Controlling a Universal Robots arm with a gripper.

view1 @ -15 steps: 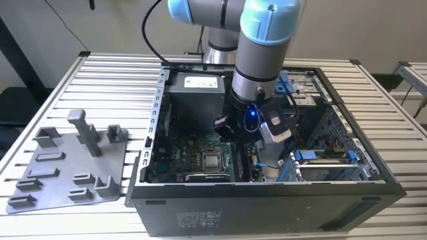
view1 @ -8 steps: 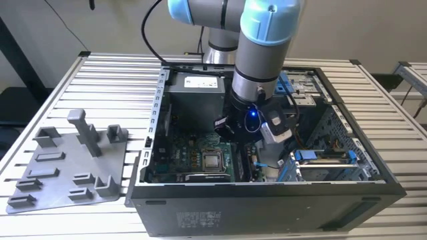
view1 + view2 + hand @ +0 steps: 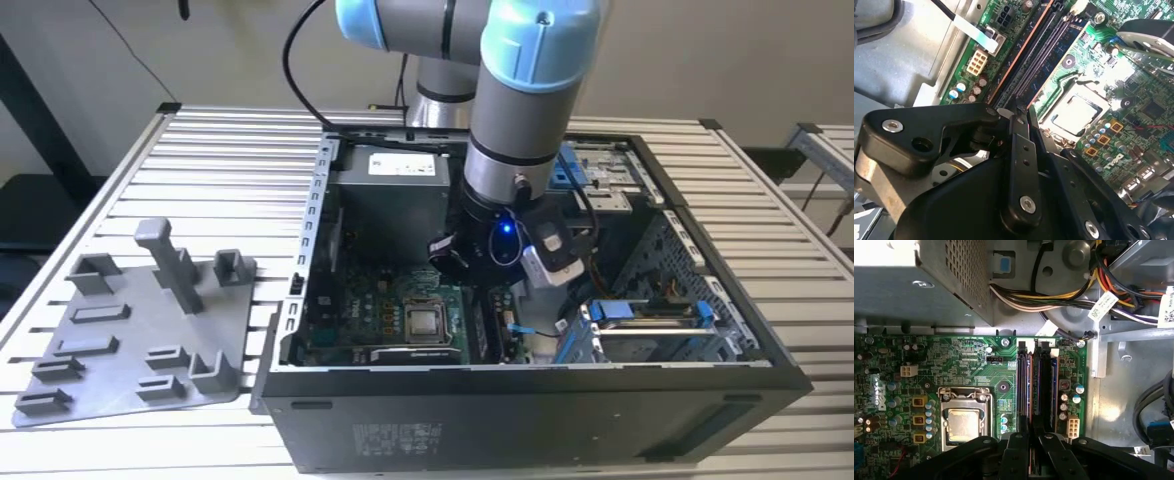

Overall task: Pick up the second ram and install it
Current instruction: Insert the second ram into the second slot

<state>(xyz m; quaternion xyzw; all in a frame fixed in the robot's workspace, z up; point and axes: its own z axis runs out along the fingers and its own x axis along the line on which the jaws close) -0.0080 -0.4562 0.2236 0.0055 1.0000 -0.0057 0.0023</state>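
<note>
Inside the open computer case, my gripper reaches down over the motherboard, at the memory slots beside the processor socket. The second ram shows edge-on as a thin dark strip with a coppery edge. It stands in line with a slot and runs in between my fingers. My gripper is shut on its middle. In the second wrist view my gripper sits over the middle of the slots, with the black linkage covering one end.
A bundle of power cables and the grey power supply box lie beyond the slots. The drive cage stands at the exterior view's right inside the case. A grey fixture plate with posts lies on the slatted table at the exterior view's left.
</note>
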